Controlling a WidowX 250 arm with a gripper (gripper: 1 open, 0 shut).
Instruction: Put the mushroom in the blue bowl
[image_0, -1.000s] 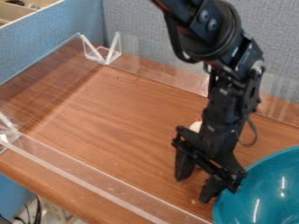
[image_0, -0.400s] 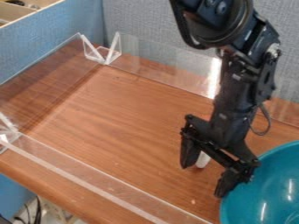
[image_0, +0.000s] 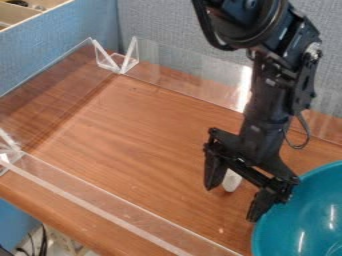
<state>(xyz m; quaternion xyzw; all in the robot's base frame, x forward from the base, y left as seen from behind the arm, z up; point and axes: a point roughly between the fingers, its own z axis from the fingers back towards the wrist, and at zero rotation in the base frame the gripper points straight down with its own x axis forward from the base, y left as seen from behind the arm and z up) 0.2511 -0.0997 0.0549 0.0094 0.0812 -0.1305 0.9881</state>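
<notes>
My black gripper (image_0: 234, 198) points down over the wooden table, just left of the blue bowl (image_0: 305, 218). Its two fingers stand apart, so it is open. A small cream-white piece, the mushroom (image_0: 233, 181), shows low between the fingers, near the table. Most of the mushroom is hidden by the gripper, and I cannot tell whether the fingers touch it. The bowl is a large glossy turquoise one at the bottom right, cut off by the frame edge.
Clear acrylic walls (image_0: 94, 205) edge the wooden table (image_0: 127, 130) at the front, left and back. A blue partition (image_0: 54, 55) stands at the left and behind. Bare wood stretches to the left of the gripper.
The arm has shifted to the right and the fingers have spread a little wider. The mushroom, earlier seen behind the wrist, now shows between the fingers.
</notes>
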